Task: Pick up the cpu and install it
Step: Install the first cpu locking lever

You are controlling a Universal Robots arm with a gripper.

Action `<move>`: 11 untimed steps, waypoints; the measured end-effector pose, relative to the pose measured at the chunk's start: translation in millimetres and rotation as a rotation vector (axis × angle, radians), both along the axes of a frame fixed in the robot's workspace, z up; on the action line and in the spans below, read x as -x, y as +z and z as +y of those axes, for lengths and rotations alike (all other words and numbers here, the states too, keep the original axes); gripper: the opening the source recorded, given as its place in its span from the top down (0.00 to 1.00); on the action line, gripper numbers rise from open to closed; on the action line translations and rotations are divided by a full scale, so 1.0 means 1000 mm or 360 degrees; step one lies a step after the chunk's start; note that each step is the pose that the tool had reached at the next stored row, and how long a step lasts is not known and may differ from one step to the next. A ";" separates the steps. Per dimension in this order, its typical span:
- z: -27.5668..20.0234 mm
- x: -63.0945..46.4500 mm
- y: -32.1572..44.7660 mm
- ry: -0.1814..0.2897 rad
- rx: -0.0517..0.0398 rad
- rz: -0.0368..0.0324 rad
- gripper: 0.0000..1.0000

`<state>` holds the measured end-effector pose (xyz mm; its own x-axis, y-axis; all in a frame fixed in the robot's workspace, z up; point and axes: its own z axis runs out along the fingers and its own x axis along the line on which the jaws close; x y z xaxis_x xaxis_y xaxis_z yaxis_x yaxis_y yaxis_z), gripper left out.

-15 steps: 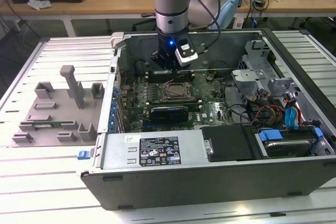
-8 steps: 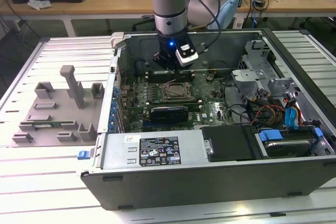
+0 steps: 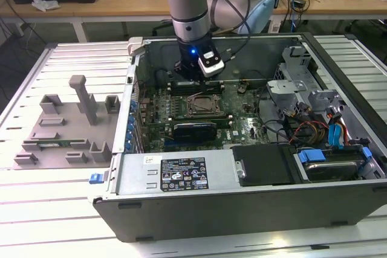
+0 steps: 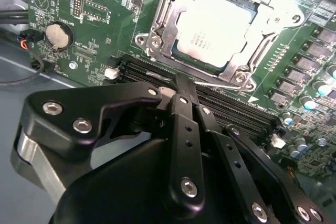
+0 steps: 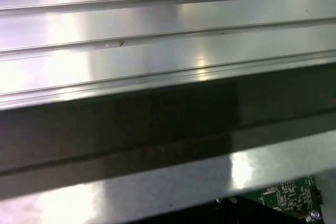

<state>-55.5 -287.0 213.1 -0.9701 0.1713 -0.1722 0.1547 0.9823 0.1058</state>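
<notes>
The cpu (image 4: 218,27), a flat square chip with a silver-grey top, lies inside the metal socket frame (image 4: 160,30) on the green motherboard (image 4: 94,3). In the exterior view the cpu (image 3: 202,106) sits in the middle of the open computer case (image 3: 242,167). My gripper (image 4: 182,83) hangs just off the socket's edge, over the black memory slots (image 4: 236,111), with its black fingers (image 4: 184,108) pressed together and nothing between them. In the exterior view the gripper (image 3: 195,81) stands over the board just behind the socket.
A grey holder fixture (image 3: 66,125) with upright blocks lies on the ribbed metal table at the exterior view's left. Inside the case are a black card (image 3: 195,130), a grey power supply (image 3: 266,164), drive cages (image 3: 290,83) and coloured cables (image 3: 338,134). The first wrist view shows the case wall (image 5: 168,124).
</notes>
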 end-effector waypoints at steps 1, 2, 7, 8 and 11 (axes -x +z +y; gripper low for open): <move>0.0001 0.001 -0.0004 0.0000 0.0000 -0.0011 0.89; 0.0003 0.002 -0.0009 0.0000 0.0000 -0.0022 0.89; 0.0013 0.007 -0.0029 0.0000 0.0000 -0.0067 0.89; 0.0013 0.007 -0.0031 0.0000 0.0000 -0.0069 0.89; 0.0013 0.010 -0.0040 0.0000 -0.0004 -0.0075 0.89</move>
